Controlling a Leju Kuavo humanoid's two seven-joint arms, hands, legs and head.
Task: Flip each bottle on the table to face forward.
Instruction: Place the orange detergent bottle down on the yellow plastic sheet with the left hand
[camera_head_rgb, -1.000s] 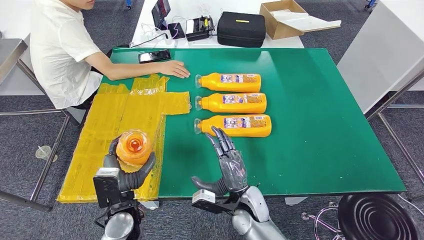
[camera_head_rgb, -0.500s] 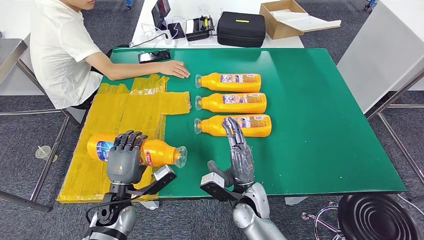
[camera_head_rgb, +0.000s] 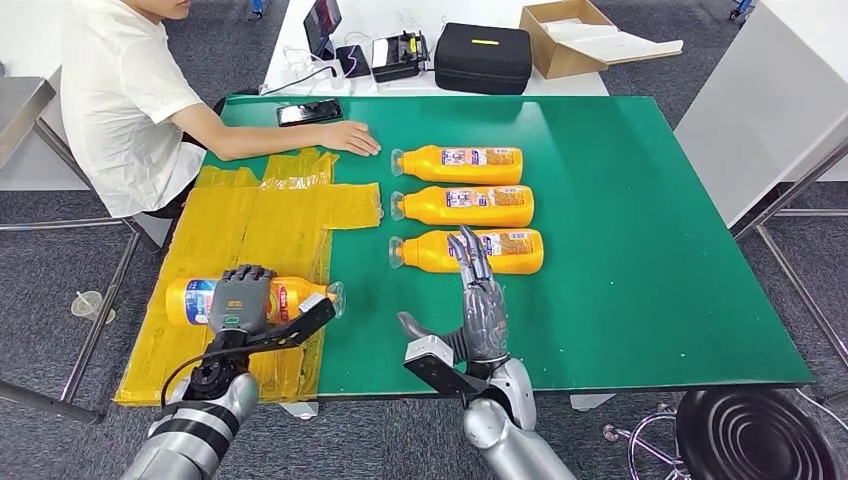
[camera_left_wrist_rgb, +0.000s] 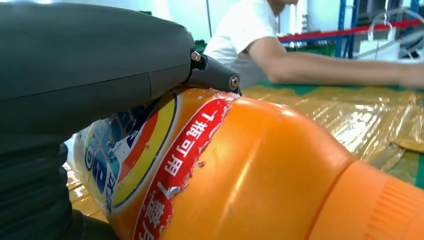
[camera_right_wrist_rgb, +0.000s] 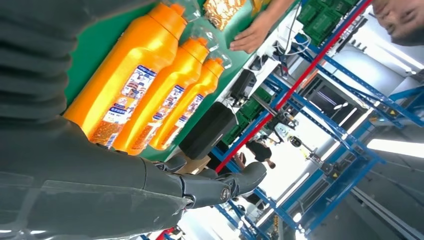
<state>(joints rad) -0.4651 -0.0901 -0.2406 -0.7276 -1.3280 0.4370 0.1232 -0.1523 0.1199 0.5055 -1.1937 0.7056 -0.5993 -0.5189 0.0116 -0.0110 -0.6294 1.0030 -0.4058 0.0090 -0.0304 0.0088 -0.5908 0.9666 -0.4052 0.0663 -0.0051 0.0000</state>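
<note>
Nearest, the left hand (camera_head_rgb: 242, 298) is letting go of a bottle (camera_head_rgb: 300, 297) lying on its side on the yellow sheet (camera_head_rgb: 255, 225).
Right of that sheet, the right hand (camera_head_rgb: 480, 305) hovers empty over the green table (camera_head_rgb: 620, 250), fingers straight and apart, tips at the closest of three bottles (camera_head_rgb: 470, 208) lying in a row. Beyond the sheet, a person's hand (camera_head_rgb: 350, 137) rests on the table.

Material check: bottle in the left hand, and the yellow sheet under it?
Bottle: looks like glossy orange plastic, highlights along the shoulder, with a thin printed label torn ragged at its edge. Left hand is letting go of it. Yellow sheet: probably thin translucent plastic film, shiny and wrinkled, lying on the green table.
</note>
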